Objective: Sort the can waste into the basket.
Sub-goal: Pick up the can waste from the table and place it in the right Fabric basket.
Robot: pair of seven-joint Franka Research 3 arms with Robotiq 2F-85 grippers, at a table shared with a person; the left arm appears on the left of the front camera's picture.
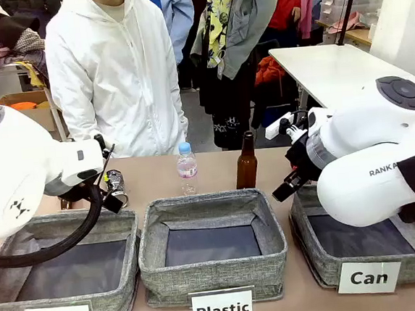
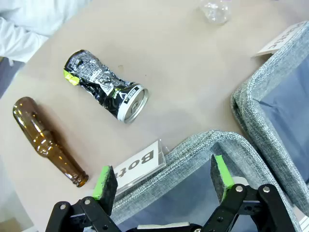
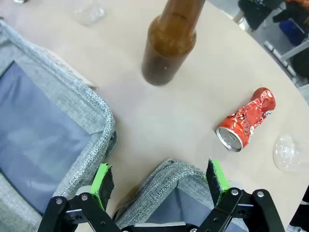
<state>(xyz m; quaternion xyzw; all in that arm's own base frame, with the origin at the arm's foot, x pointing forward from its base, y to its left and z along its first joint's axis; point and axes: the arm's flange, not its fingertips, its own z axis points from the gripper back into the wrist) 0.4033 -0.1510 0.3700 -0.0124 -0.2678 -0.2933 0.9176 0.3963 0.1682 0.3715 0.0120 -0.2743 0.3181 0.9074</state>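
Observation:
A crushed black-and-grey can (image 2: 104, 87) lies on its side on the table beyond the "Bottle" basket's (image 2: 203, 142) far rim; it also shows as the dark can (image 1: 115, 182). My left gripper (image 2: 164, 181) hangs open above that rim, short of the can and holding nothing. A crushed red can (image 3: 245, 121) lies on the table past the "Can" basket's (image 3: 169, 173) corner. Above that corner my right gripper (image 3: 159, 182) stands open and holds nothing. The "Can" basket (image 1: 326, 270) sits front right under my right arm, whose gripper (image 1: 289, 186) points at the table.
A brown bottle (image 2: 46, 140) lies near the black can. An upright brown bottle (image 1: 246, 163) and a clear plastic bottle (image 1: 186, 164) stand behind the "Plastic" basket (image 1: 152, 273). Another clear bottle (image 3: 289, 152) lies right of the red can. A person (image 1: 113, 69) stands at the far side.

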